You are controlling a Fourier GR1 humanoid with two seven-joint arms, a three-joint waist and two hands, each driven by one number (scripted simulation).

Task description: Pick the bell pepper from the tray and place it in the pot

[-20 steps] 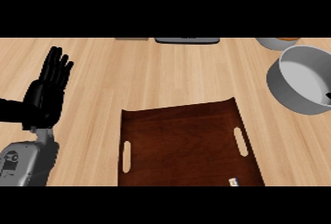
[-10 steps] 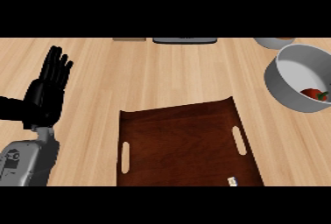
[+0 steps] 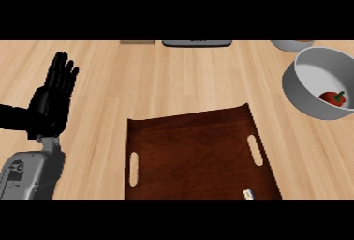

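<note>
A red bell pepper point(image 3: 333, 98) with a green stem lies inside the grey pot point(image 3: 304, 89) at the right edge of the head view. The dark wooden tray point(image 3: 194, 154) sits at the lower middle of the counter with a small white item near its lower right corner. My left hand point(image 3: 50, 102) rests open at the left, fingers straight and pointing up, far from both tray and pot. My right hand does not show.
A dark flat object point(image 3: 196, 43) and a small tan item point(image 3: 137, 42) lie at the counter's far edge. Part of a second grey vessel point(image 3: 290, 45) shows at the top right. Bare wooden counter lies between the tray and the far edge.
The view has shifted so the pot sits further into view, and the red bell pepper now shows inside it. The left hand has stayed still.
</note>
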